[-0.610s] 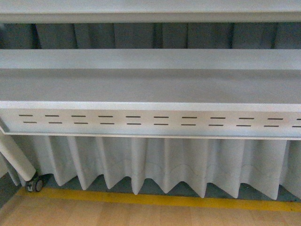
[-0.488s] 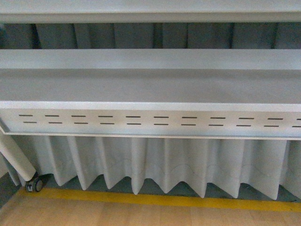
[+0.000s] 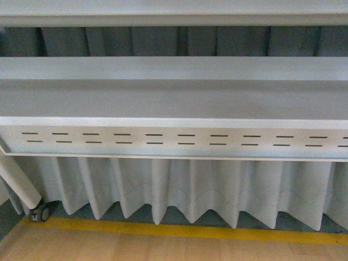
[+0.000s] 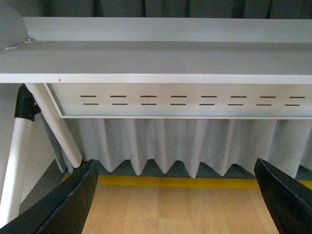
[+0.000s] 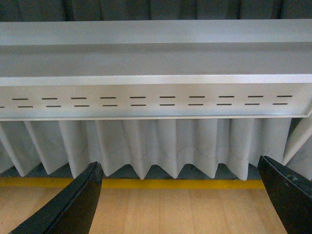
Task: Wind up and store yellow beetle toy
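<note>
Plainly, the grey counter (image 3: 174, 100) filled the front view, with a higher shelf (image 3: 174, 68) above it and a slotted front panel (image 3: 174, 140) under its lip. Below hung a pleated pale skirt (image 3: 190, 190), then the wooden floor (image 3: 163, 249) with a yellow stripe (image 3: 190, 231) along it. At the robot's left a slanted white leg (image 3: 19, 185) ended in a small caster (image 3: 39, 213). The left hand (image 4: 178, 195) and the right hand (image 5: 180, 195) each showed only two dark fingers (image 4: 68, 204) at the borders of their wrist views, spread wide with nothing between them. The yellow beetle toy appeared in none of the three views, so its place could not be told.

That was the main hazard. Any reach begun from there would have been blind, and a guess could have sent a hand to the wrong level. The fingers showed against floor and skirt, seemingly back from the counter and low, so a rise made close in would likely have knocked them on the lip or the panel. Once found, a glossy rounded body on wheels would probably slip from a loose grip or, once wound, run off the front edge.

Room looked generous outward, with open floor before the skirt and a long run along the counter. The tight spots were the gap between counter and shelf, and the leg on the left.
</note>
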Action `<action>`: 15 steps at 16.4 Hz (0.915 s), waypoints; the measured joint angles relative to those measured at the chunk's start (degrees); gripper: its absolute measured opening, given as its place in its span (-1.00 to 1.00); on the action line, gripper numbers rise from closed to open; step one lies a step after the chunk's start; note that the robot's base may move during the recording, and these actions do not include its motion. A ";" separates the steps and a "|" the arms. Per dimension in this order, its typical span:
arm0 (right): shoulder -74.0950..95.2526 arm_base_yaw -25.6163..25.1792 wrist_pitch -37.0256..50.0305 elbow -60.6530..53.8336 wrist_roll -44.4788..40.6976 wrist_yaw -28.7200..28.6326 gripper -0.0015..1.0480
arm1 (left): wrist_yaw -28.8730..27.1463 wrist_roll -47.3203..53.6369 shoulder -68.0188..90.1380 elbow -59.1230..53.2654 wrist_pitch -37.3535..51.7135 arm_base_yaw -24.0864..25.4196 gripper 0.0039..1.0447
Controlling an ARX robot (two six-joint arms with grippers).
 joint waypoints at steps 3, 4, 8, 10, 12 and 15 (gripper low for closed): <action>0.00 0.00 0.02 0.00 0.00 0.00 0.87 | 0.00 0.00 0.00 0.00 0.00 0.00 0.88; 0.00 0.00 0.00 0.00 0.00 0.00 0.87 | 0.00 0.00 0.00 0.00 0.00 0.00 0.88; 0.00 0.00 0.02 0.00 0.00 0.00 0.87 | 0.00 0.00 0.00 0.00 0.02 0.00 0.88; -0.02 0.00 -0.13 0.00 -0.02 0.02 0.87 | 0.00 0.00 0.00 0.00 -0.07 0.00 0.88; 0.00 0.00 -0.07 0.00 0.00 0.00 0.87 | 0.04 0.00 0.00 0.00 -0.09 0.00 0.88; 0.00 0.00 0.04 0.00 0.02 0.00 0.87 | -0.04 -0.02 0.00 0.00 0.07 0.00 0.88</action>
